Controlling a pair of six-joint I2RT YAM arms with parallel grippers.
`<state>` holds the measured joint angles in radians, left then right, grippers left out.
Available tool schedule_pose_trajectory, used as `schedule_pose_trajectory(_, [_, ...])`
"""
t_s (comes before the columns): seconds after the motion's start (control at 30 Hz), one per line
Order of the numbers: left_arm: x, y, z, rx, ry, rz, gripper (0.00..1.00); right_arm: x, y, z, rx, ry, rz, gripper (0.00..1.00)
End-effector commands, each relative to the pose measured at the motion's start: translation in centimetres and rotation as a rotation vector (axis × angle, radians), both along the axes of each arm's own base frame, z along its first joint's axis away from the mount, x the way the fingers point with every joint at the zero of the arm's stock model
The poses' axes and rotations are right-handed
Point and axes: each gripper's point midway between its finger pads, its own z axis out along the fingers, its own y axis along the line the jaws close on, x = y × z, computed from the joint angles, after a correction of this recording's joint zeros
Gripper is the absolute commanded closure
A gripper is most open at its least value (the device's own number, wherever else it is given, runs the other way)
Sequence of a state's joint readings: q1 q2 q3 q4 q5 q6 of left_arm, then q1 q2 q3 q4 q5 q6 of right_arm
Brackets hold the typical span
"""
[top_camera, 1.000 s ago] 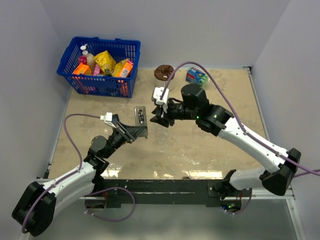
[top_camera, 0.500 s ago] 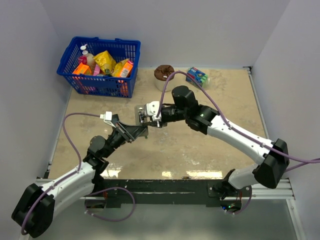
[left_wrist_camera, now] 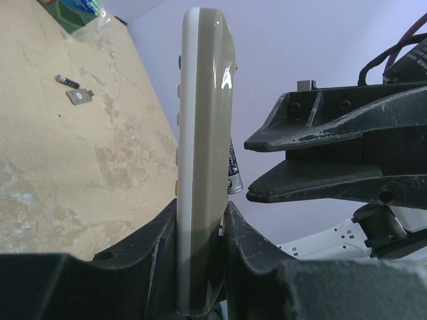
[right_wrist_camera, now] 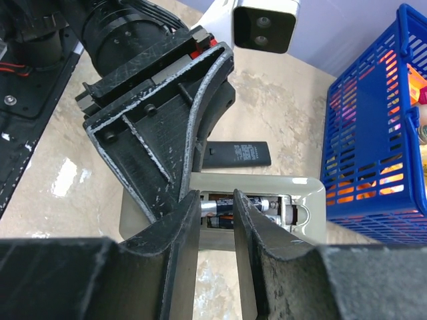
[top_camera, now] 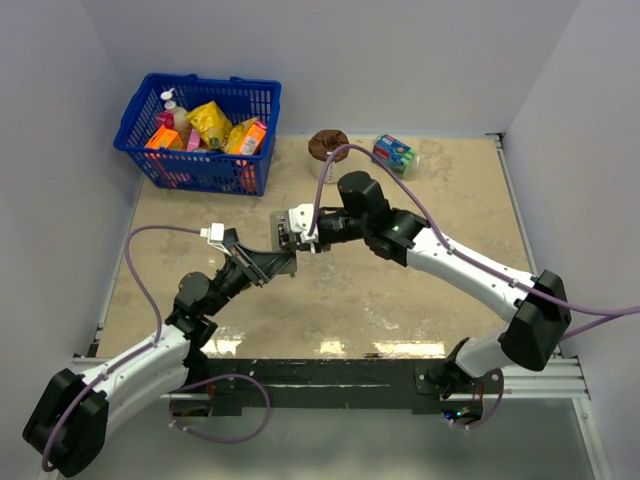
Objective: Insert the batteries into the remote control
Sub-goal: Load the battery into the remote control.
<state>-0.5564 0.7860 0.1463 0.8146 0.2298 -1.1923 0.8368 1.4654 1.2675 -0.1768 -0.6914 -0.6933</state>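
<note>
My left gripper [top_camera: 272,258] is shut on the lower end of the remote control [top_camera: 282,233] and holds it above the table, edge-on in the left wrist view [left_wrist_camera: 200,167]. Its grey back [right_wrist_camera: 293,223] faces my right gripper [top_camera: 303,233]. The battery bay is open, with two batteries [right_wrist_camera: 261,204] lying in it, one above the other. My right gripper's fingers [right_wrist_camera: 183,267] stand a narrow gap apart right at the bay and grip nothing. One battery [left_wrist_camera: 234,175] shows between the remote's back and those fingertips [left_wrist_camera: 280,187].
A blue basket [top_camera: 200,120] of packets stands at the back left. A brown round object [top_camera: 327,143] and a green-blue packet [top_camera: 394,152] lie at the back. A black remote [right_wrist_camera: 237,153] lies on the table. A small dark piece [left_wrist_camera: 67,81] and a grey tab [left_wrist_camera: 80,96] lie nearby.
My right gripper has moved left, from clear of the remote control to right up against its open back. The left arm has held almost still.
</note>
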Motion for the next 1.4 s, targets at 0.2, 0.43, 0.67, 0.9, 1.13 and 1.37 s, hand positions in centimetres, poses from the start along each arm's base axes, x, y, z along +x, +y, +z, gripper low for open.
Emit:
schedule_pose_trajectory(0.2, [-0.4,-0.1,4.6,-0.059,-0.146,-0.019,1.00,0.5,0.5,-0.7,0.018,-0.010,0.027,0.73])
schedule_pose_trajectory(0.43, [-0.6,-0.2,4.7,-0.058,-0.162,-0.026,1.00,0.4,0.8,-1.8,0.005,0.021,0.040,0.73])
schedule_pose_trajectory(0.67, [-0.3,-0.2,4.1,-0.060,-0.130,-0.020,1.00,-0.2,1.2,2.0,0.079,0.025,0.064,0.74])
schedule_pose_trajectory(0.9, [-0.2,-0.1,3.7,-0.069,-0.111,-0.015,1.00,0.0,0.5,6.8,0.151,-0.016,0.018,0.71])
schedule_pose_trajectory(1.13, [-0.3,0.0,3.9,-0.080,-0.117,-0.020,1.00,0.9,-0.9,4.2,0.096,-0.019,-0.024,0.70])
schedule_pose_trajectory(1.37, [-0.4,0.0,4.0,-0.084,-0.121,-0.027,1.00,0.7,-1.6,1.8,0.046,-0.032,-0.016,0.70])
